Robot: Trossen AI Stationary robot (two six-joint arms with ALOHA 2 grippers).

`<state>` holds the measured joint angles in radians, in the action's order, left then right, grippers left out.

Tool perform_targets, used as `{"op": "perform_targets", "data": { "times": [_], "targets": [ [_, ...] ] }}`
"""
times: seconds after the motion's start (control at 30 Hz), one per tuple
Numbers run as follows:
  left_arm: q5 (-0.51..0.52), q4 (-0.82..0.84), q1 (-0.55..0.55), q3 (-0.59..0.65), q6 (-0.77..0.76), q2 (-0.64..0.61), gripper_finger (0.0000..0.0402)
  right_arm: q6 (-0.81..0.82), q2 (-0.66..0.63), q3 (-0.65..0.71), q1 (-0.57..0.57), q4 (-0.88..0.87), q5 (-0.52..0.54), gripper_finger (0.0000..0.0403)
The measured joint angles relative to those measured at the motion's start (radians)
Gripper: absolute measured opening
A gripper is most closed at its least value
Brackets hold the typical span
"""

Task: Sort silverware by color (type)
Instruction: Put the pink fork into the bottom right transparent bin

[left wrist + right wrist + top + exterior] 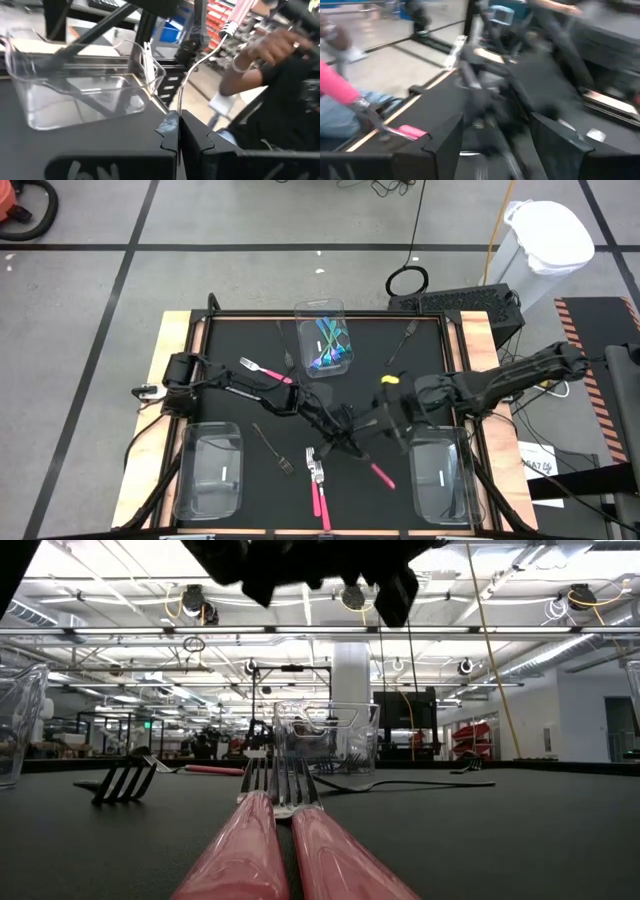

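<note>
Step in hand: the left end effector is carrying one pink-handled, silver-necked utensil above the middle of the black table, judged bound for a bin.
Left end effector state: it is clamping fully shut on the thin metal neck, with the pink handle standing up and away.
Right end effector state: the right end effector is hovering just beside the left one, its fingers spread wide and apparently gripping nothing.
Handling advice: the hold is sitting on a slim neck far from the handle, so the piece is likely to swing. A slow carry is advisable, with release low inside the bin walls and the right arm kept clear.
Pink-handled count: four. There is one held, a touching pair at the near edge and one at far left.
Teal-handled count: several are lying in the far clear plastic bin; the exact number is unclear.
Dark grey forks: at least two are lying loose, and.
Clear bins: three. The left bin and right bin are showing no cutlery.
</note>
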<state>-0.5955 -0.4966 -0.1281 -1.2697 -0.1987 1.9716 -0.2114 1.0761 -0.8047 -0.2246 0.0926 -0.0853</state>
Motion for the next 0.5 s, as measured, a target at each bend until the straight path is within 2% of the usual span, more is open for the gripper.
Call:
{"op": "perform_targets", "data": {
  "times": [0.23, 0.4, 0.5],
  "targets": [
    [0.382, 0.015, -0.042, 0.0, 0.084, -0.025, 0.0004, 0.095, -0.105, 0.0, -0.058, -0.054, 0.186, 0.0209],
    [0.485, -0.003, -0.068, 0.0, 0.084, -0.035, 0.0004, 0.099, -0.136, -0.001, -0.103, -0.086, 0.431, 0.0208],
    [0.5, 0.006, -0.074, 0.003, 0.082, -0.068, 0.0004, 0.098, -0.155, -0.001, -0.117, -0.116, 0.484, 0.0208]
  ]
}}
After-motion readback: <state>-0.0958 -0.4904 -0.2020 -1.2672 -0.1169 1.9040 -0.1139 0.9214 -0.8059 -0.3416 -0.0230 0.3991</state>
